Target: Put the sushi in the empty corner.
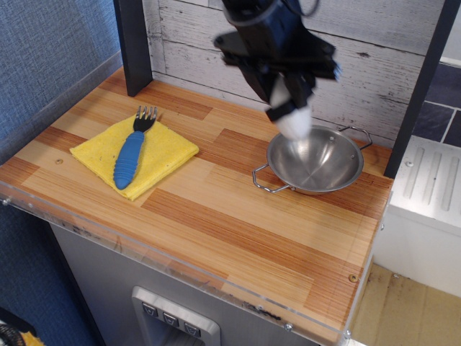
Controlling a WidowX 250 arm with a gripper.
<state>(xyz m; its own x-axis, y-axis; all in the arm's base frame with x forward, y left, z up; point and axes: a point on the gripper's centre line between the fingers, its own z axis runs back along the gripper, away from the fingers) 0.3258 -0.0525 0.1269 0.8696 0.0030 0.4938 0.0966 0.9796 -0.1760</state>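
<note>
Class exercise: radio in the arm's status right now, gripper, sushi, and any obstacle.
Gripper shut on the sushi, airborne. Sushi hangs above the steel bowl's near-left rim. Empty corner bare, not yet reached. Bowl sits between load and corner.
</note>
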